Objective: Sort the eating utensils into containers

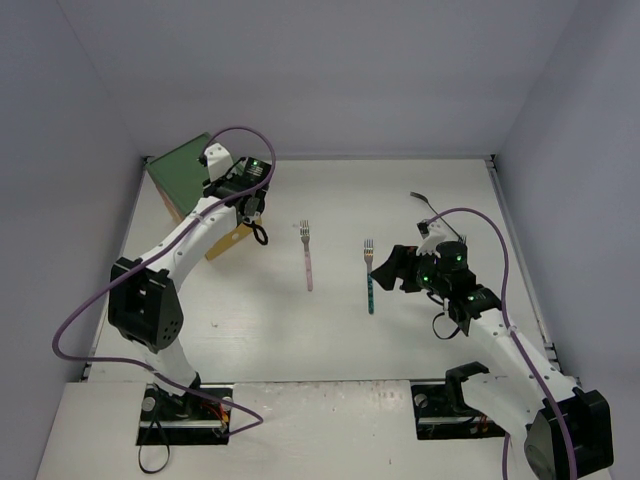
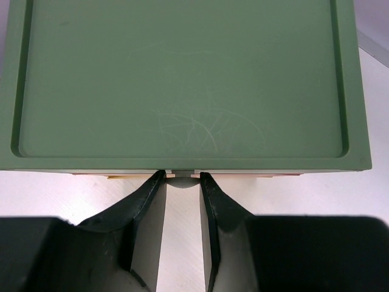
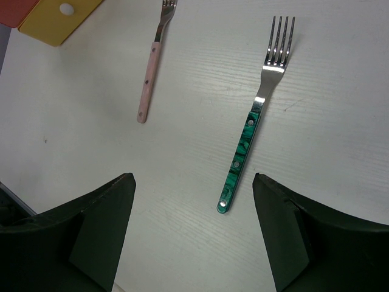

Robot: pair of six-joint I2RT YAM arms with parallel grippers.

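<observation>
Left gripper (image 2: 180, 180) pinches a knob (image 2: 180, 177) on the chest (image 2: 182, 79).

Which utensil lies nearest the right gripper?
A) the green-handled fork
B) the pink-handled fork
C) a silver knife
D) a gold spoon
A: the green-handled fork lies just ahead of the open right gripper, its handle end between the fingers, while the pink-handled fork lies farther off.

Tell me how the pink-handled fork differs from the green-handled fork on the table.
The pink fork has a plain pink handle; the green fork has a marbled green one. The pink fork lies nearer the yellow drawer, the green fork ahead of the right gripper's open jaws. Both lie flat, tines away from the arms.
</observation>
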